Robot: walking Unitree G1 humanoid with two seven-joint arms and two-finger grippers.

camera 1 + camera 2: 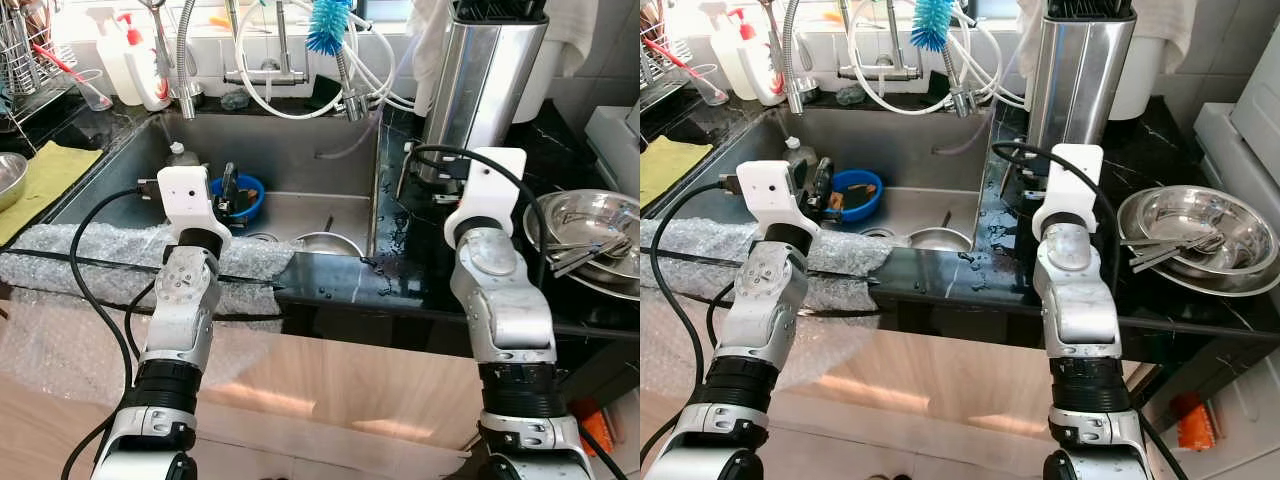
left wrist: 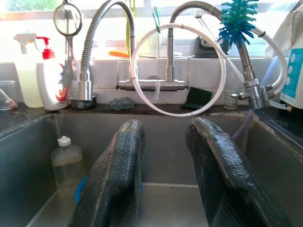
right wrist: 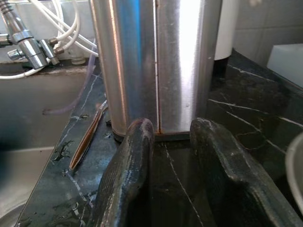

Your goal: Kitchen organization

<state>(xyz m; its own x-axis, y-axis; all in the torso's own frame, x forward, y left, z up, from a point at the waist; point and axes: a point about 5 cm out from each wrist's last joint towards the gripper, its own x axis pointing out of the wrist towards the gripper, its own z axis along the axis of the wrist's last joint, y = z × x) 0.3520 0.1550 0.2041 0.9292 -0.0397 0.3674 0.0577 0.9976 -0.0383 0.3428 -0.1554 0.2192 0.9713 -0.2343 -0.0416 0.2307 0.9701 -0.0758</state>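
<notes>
My left gripper (image 2: pixel 163 127) hangs open over the steel sink (image 1: pixel 290 150), with nothing between its fingers. Just beyond its black fingers (image 1: pixel 228 188) a blue bowl (image 1: pixel 244 196) holding some scraps lies on the sink floor. A steel bowl (image 1: pixel 328 243) rests near the sink's front wall. A small clear bottle (image 2: pixel 65 161) stands in the sink's left corner. My right gripper (image 3: pixel 173 125) is open above the wet black counter (image 1: pixel 400 250), pointing at the tall steel knife block (image 1: pixel 480 85) close ahead. Stacked steel bowls (image 1: pixel 590 235) with utensils sit on the counter to the right.
Flexible taps, white hoses and a blue bottle brush (image 1: pixel 328 25) hang over the sink's back. Soap bottles (image 1: pixel 140 60) and a dish rack (image 1: pixel 25 50) stand at the back left. Bubble wrap (image 1: pixel 90 255) covers the front edge. A yellow cloth (image 1: pixel 45 175) lies at the left.
</notes>
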